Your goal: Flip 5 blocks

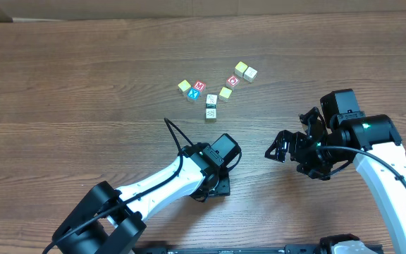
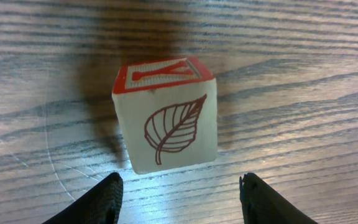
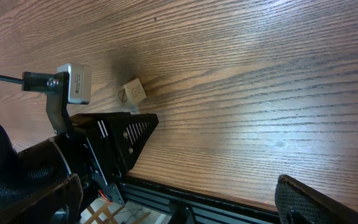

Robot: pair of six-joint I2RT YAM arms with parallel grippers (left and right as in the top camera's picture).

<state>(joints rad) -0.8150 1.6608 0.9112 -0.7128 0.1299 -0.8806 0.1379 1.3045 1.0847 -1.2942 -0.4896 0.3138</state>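
Left arm reaches low over the desk, left claw parted and clear of the leaf-marked block, while the right claw hovers wide open.

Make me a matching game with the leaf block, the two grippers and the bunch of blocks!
1 leaf block
2 left gripper
3 right gripper
4 bunch of blocks

A open, away from every block
B huddled at the far side of the table
C red-framed side face
D open, fingers just short of the leaf block

Pairs: 1-C, 2-D, 3-A, 4-B.
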